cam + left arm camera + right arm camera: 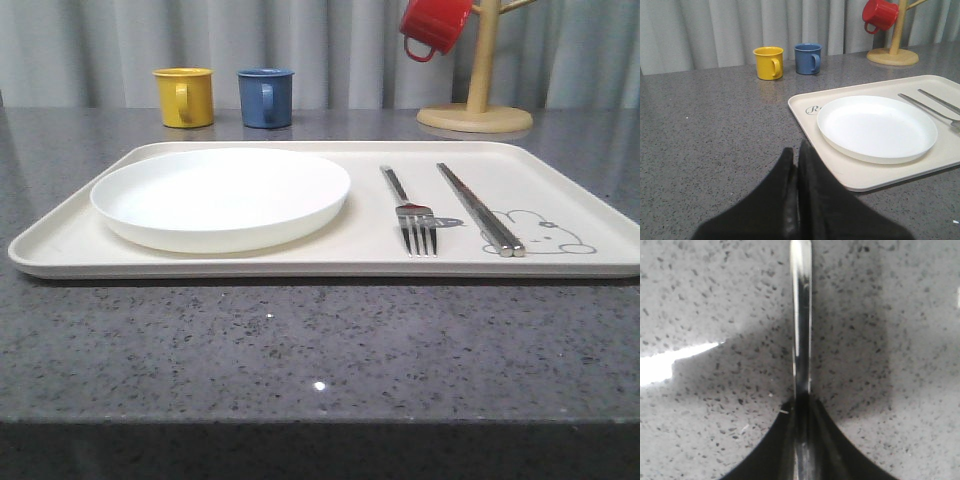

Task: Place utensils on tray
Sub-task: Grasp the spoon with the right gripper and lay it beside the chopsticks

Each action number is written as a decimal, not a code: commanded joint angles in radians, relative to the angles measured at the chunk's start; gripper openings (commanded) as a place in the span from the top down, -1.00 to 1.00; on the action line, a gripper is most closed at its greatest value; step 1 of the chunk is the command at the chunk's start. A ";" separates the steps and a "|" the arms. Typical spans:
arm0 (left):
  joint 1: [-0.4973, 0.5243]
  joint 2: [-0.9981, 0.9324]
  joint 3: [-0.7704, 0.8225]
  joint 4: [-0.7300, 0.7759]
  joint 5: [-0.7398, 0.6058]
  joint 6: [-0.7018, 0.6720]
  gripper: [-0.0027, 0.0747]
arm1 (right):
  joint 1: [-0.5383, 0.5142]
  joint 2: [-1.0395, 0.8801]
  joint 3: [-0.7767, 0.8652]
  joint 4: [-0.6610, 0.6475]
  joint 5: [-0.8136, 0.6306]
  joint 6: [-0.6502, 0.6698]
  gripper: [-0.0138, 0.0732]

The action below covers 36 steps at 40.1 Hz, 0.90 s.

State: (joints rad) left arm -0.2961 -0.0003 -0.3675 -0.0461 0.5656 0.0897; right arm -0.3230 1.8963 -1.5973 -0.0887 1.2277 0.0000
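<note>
The only writing I can make out is a grey script "R" on the far-left corner of the large cream rectangular tray (850, 175); the rest of the lettering is hidden behind the round white plate (877, 127). A grey rabbit drawing (545, 232) sits at the tray's right end.

My right tool (801, 405) has its dark fingers (827, 440) pinched onto a slim shiny steel utensil handle (801, 315), which runs straight out from between them over the speckled grey counter (890, 340). I cannot tell which utensil it is. My left tool (796, 170) hangs over the counter just off the tray's near-left edge, its 2 black fingers pressed together with nothing between them.

On the tray, the 4-tined steel fork (410, 215) lies right of the plate, tines toward the near side. The pair of long flat steel chopsticks (480, 210) lies just right of the fork, near ends beside the rabbit.

Beyond the tray, a yellow mug (184, 96) and a blue mug (265, 96) stand side by side at the far left of the counter. At the far right a red mug (433, 24) hangs on a wooden mug tree (476, 100).
</note>
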 commanded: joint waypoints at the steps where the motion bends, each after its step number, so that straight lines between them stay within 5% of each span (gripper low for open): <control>1: 0.000 0.013 -0.026 -0.011 -0.086 -0.007 0.98 | 0.005 -0.111 -0.022 -0.008 0.077 0.035 0.83; 17: 0.000 0.013 -0.026 -0.011 -0.086 -0.007 0.98 | 0.276 -0.312 -0.022 0.004 0.108 0.222 0.83; 26: 0.000 0.013 -0.026 -0.011 -0.086 -0.007 0.98 | 0.471 -0.290 -0.021 0.057 0.108 0.276 0.83; 36: 0.000 0.013 -0.026 -0.011 -0.086 -0.007 0.98 | 0.552 -0.207 -0.021 0.089 0.095 0.322 0.83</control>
State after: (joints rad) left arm -0.2961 -0.0003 -0.3675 -0.0461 0.5656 0.0897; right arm 0.2198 1.7007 -1.5924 0.0053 1.2393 0.3064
